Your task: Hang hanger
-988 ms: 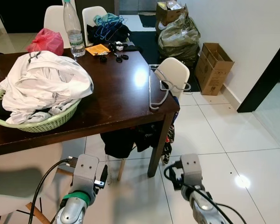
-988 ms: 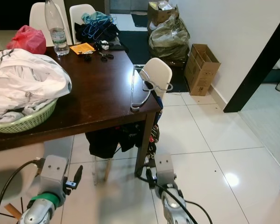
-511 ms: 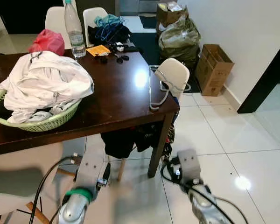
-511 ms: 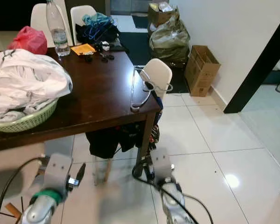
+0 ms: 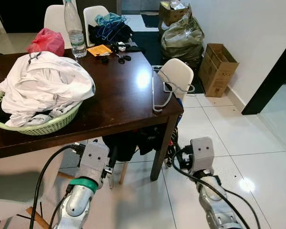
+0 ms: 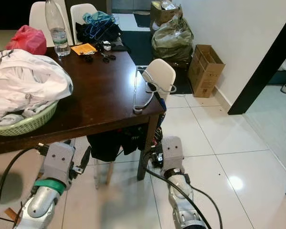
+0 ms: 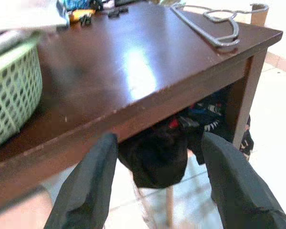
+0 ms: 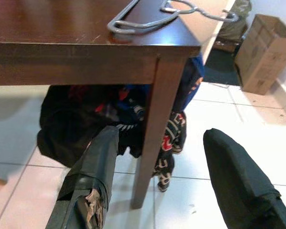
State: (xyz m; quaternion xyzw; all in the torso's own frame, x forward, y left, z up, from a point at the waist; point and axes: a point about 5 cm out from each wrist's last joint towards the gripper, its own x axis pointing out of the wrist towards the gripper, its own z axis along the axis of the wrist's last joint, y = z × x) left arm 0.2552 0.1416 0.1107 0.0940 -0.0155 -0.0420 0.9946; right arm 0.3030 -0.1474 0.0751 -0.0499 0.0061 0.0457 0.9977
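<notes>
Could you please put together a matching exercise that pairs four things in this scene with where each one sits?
Things:
1. wire hanger
2. laundry basket
3. water bottle
4. cardboard box

Places:
A. on the floor against the white wall
B. upright at the table's far edge, beside the red bag
C. flat at the table's right edge, near the corner
D. on the table's left part, heaped with white clothes

Pairs: 1-C, 2-D, 3-B, 4-A

Head eyes look down; wrist views face the table (image 7: 133, 90) edge closely.
</notes>
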